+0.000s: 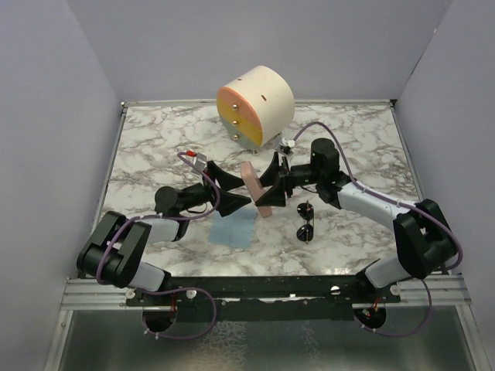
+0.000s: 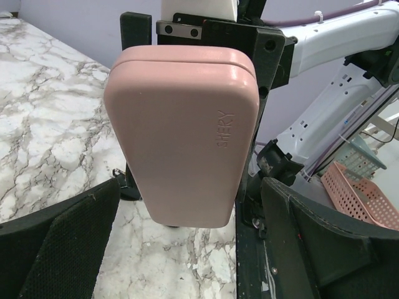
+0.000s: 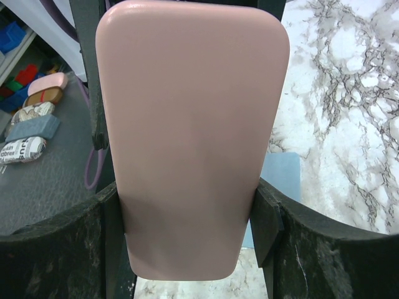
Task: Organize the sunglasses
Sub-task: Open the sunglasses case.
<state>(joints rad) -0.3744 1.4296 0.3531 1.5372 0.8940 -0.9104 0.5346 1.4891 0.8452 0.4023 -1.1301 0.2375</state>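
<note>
Clamping smooth pink case [image 2: 181,137], right pincer [image 3: 187,215], round-lensed sunglasses [image 1: 306,222], veined marble [image 1: 356,147]

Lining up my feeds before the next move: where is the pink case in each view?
Top external: pink case at picture centre, left of the sunglasses.
Left wrist: pink case fills the centre, seam and lettering showing.
Right wrist: pink case fills the centre, plain side facing.
Shared landmark: the marble table, in all three.

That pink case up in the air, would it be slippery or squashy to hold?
Probably stiff: the pink case shows no dent, and its seam runs straight, where the right gripper pinches its sides. Its smooth, rounded shell looks a bit slippery, so it might twist in the grip.
</note>
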